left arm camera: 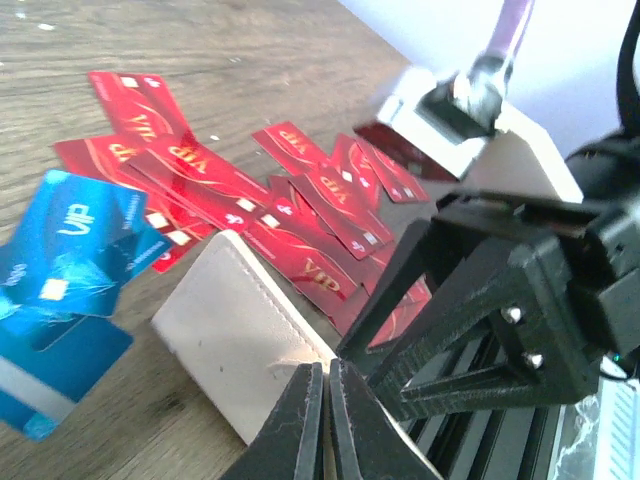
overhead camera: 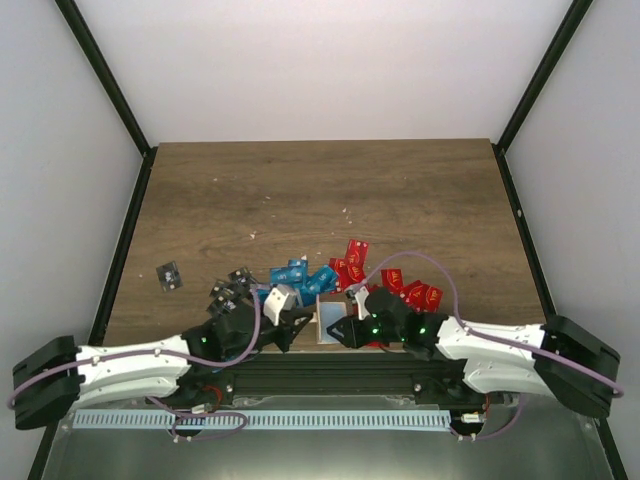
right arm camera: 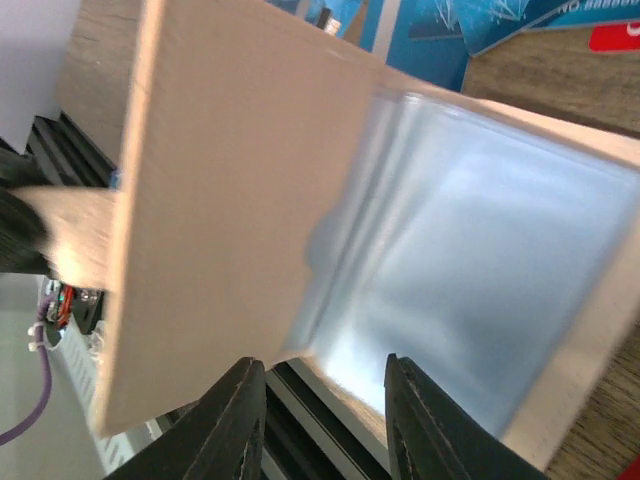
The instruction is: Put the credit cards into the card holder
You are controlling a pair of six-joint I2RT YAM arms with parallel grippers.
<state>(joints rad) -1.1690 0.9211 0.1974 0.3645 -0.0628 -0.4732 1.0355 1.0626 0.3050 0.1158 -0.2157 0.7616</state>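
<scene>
**Holder pinched on the left, right jaws part-open at its mouth**

The pale beige, square, flat card holder (overhead camera: 328, 312) lies opened at the 6 o'clock edge of the brown wooden table (overhead camera: 320, 190), between the two tools. The black two-finger left gripper (overhead camera: 297, 322) sits at its 9 o'clock side. In the left wrist view its fingers (left arm camera: 312, 410) are pressed together, with no gap showing. They meet at the rim of the holder's beige flap (left arm camera: 230, 340), which stands tilted off the wood, so they appear to pinch that thin edge.

The black two-finger right gripper (overhead camera: 345, 328) is at the holder's 4 o'clock side. Its own camera shows its jaws roughly a third apart and clamping nothing. The raised flap (right arm camera: 220, 180) and the shiny clear pocket beside it fill the view just past the fingertips.

The thin rectangular credit cards lie loose on the wood:
- the red cards (overhead camera: 352, 262) from 12 to 2 o'clock of the holder
- the blue cards (overhead camera: 298, 274) at 11 o'clock
- the black cards (overhead camera: 170, 275) at 9 to 10 o'clock, well apart
</scene>
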